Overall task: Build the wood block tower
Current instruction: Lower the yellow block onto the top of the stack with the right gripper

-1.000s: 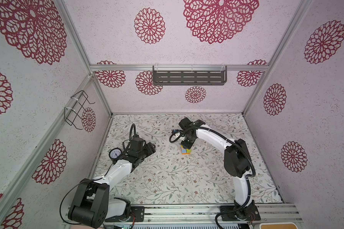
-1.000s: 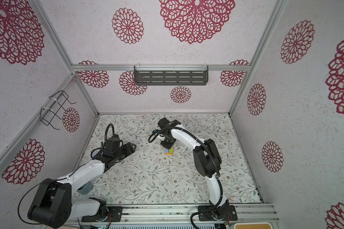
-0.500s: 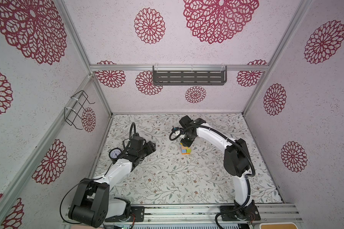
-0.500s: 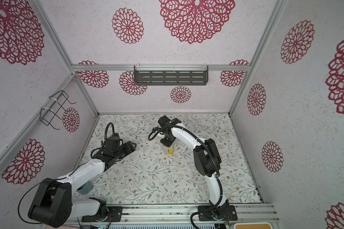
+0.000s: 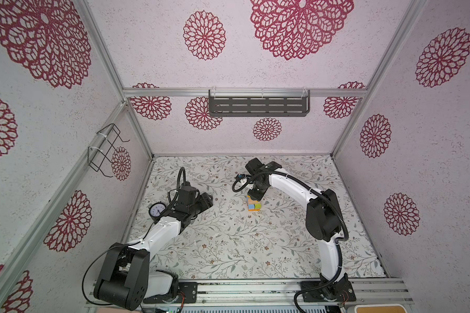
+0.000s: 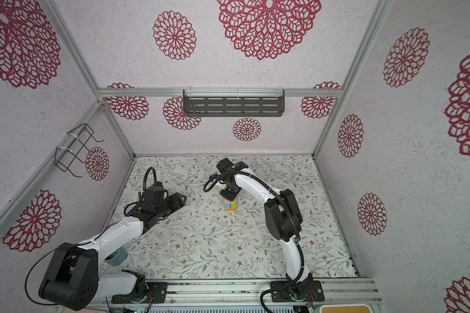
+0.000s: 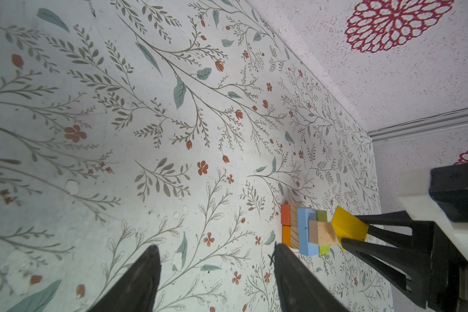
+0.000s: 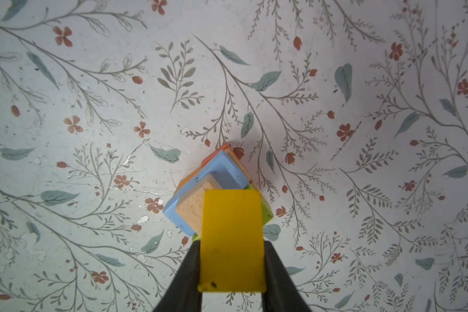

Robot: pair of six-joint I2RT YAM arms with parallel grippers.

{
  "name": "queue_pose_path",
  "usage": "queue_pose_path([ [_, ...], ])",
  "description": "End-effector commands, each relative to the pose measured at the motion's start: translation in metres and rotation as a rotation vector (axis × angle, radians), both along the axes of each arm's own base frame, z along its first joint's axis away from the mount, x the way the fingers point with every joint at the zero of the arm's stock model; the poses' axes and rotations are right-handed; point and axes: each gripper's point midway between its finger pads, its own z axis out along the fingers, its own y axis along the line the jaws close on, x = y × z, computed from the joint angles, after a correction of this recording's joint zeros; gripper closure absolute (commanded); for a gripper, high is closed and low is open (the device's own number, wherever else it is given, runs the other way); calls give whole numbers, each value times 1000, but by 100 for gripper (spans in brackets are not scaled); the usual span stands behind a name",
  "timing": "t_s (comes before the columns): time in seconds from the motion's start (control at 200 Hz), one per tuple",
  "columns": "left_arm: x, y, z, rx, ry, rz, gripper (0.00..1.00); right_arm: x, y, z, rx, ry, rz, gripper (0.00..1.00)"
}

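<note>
The tower (image 5: 253, 203) (image 6: 230, 205) stands mid-table. Orange blocks (image 7: 285, 225) are lowest, then plain wood, then a light blue block (image 7: 306, 232) beside a lime green one (image 7: 321, 216), with a tan block (image 7: 322, 234) on top. My right gripper (image 8: 231, 244) (image 5: 255, 195) is shut on a yellow block (image 8: 233, 237) (image 7: 349, 226). The yellow block is tilted and sits right at the tan block's top; whether they touch I cannot tell. My left gripper (image 7: 216, 247) (image 5: 206, 202) is open and holds nothing, low over the table to the left of the tower.
A round clock stands by the left arm near the left wall. A wire rack (image 5: 106, 149) hangs on the left wall. A dark slotted shelf (image 5: 258, 105) is on the back wall. The floral table (image 5: 228, 238) stretches in front of the tower.
</note>
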Motion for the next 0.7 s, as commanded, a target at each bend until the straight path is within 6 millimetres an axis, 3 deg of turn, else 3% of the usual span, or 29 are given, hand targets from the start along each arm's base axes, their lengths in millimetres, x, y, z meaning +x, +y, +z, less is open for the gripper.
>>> queue_pose_path([
  [0.0, 1, -3, 0, 3, -8, -10, 31, -1, -6, -1, -20, 8, 2, 94],
  [0.38, 1, -3, -2, -3, -5, -9, 31, 1, -7, -4, -22, 13, -7, 82],
  [0.695, 2, -4, -2, -6, -4, -9, 31, 0, -6, -5, -20, 20, -8, 80],
])
